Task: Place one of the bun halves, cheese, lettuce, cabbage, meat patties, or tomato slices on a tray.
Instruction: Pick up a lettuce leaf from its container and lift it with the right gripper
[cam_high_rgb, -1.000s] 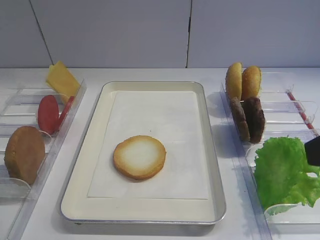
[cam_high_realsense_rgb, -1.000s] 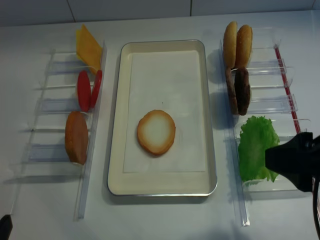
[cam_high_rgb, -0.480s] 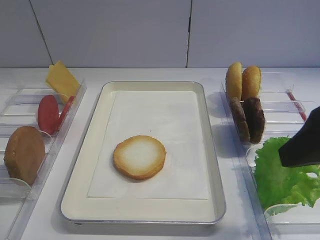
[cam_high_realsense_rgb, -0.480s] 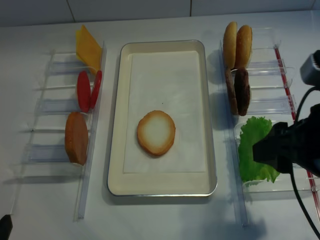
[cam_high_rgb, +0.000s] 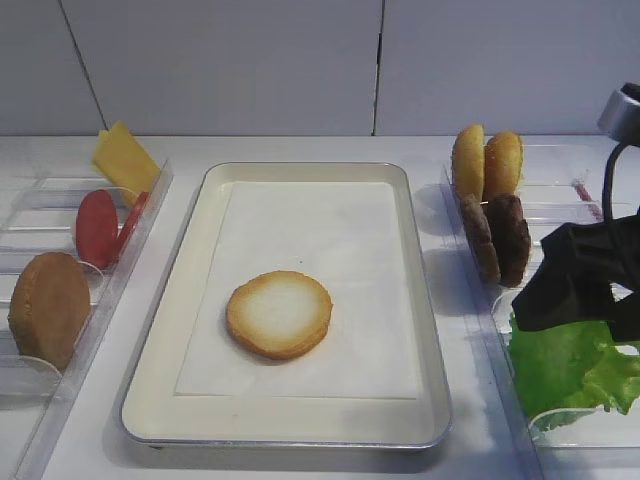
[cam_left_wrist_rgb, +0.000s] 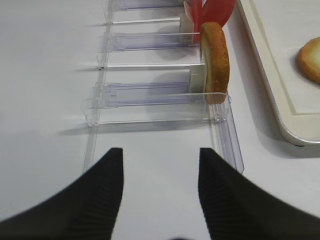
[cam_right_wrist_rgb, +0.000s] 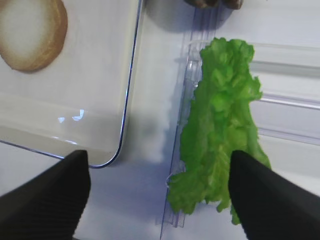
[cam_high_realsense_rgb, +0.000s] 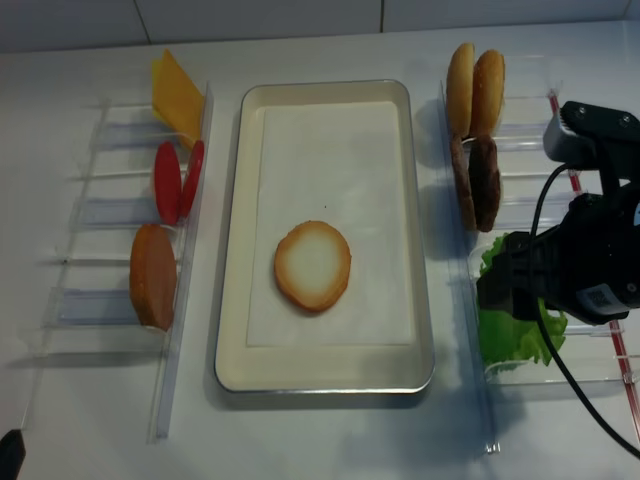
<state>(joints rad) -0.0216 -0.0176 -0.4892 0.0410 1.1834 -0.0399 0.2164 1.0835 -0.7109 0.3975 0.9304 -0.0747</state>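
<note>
Exterior high: white counter (cam_high_rgb: 330, 460), grey panelled wall (cam_high_rgb: 250, 60) behind tray (cam_high_rgb: 300, 172).

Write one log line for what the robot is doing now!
right gripper: open, above lettuce | left gripper: open, empty | tray: one bun half

– The tray (cam_high_rgb: 430, 330) is showing a shiny metal rim around matt white paper (cam_high_rgb: 330, 250)?
– Yes. The clear plastic bins (cam_high_realsense_rgb: 545, 215) are gleaming, and the meat patties (cam_high_rgb: 508, 238) are looking rough beside the frilly lettuce (cam_right_wrist_rgb: 220, 125).

no readable text, labels, brands, numbers or signs on anything in view
</note>
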